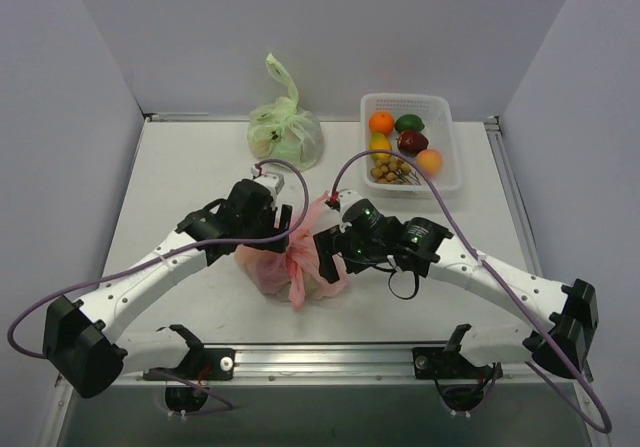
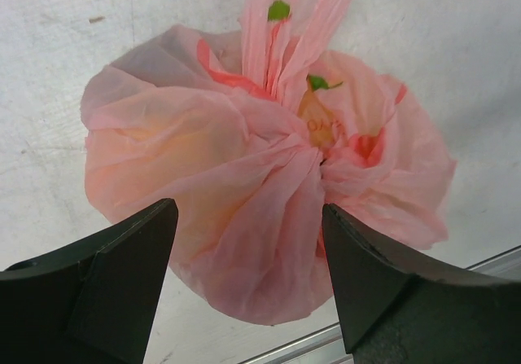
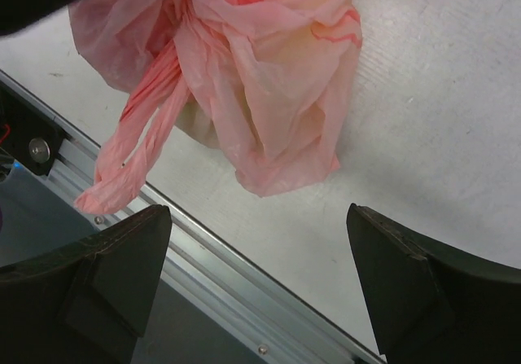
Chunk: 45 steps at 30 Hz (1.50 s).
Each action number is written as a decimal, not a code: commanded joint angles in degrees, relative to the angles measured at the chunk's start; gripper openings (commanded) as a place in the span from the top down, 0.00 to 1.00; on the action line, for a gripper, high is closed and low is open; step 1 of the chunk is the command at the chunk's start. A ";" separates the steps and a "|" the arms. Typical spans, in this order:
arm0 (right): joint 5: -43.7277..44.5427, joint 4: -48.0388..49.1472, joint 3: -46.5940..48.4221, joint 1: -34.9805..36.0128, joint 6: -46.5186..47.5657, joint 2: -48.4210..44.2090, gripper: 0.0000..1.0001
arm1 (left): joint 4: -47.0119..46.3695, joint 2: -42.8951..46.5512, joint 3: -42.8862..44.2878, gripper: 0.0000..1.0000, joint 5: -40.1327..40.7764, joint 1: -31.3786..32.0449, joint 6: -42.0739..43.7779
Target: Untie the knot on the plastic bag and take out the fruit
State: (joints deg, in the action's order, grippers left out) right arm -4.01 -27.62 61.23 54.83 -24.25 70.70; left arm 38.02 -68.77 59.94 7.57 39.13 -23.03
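The pink plastic bag lies near the table's front middle, between my two grippers. Its knot is still twisted tight, with one handle loop trailing toward the front rail and the other toward the back. Fruit shows faintly through the plastic. My left gripper hovers open over the bag, its jaws spread either side of a bulging fold and holding nothing. My right gripper is open too, above bare table and the rail just in front of the bag. In the top view the left gripper and the right gripper flank the knot.
A pale green tied bag stands at the back centre. A white basket at the back right holds several loose fruits. The aluminium rail runs along the table's front edge, close to the bag.
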 commanded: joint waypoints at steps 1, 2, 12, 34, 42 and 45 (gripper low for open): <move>2.17 1.86 3.45 0.28 3.15 2.34 0.08 | -3.63 -1.18 -3.33 0.18 -3.96 -0.38 7.90; 2.25 2.65 3.72 0.37 3.85 3.30 0.09 | -4.70 -1.36 -4.39 0.18 -4.40 -0.46 8.43; 1.20 11.96 3.02 0.19 2.99 8.40 0.14 | -17.63 -0.13 -14.68 0.53 -16.78 -1.08 8.26; 2.34 24.63 -1.90 0.19 1.05 16.68 0.77 | -22.73 5.40 -17.49 1.00 -16.72 -4.15 9.05; 10.67 24.36 -12.34 -4.81 -0.35 1.31 1.00 | -21.32 6.63 -17.93 1.00 -8.02 -8.02 7.12; 14.02 24.63 -17.00 -8.24 -3.08 -7.74 1.00 | -21.32 7.77 -18.37 1.00 -5.03 -10.91 5.72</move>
State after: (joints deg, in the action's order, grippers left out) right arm 1.80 -1.52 47.37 49.63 -24.97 70.50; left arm 18.55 -63.18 41.80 -4.29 31.11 -16.08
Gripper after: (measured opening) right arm 0.030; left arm 0.029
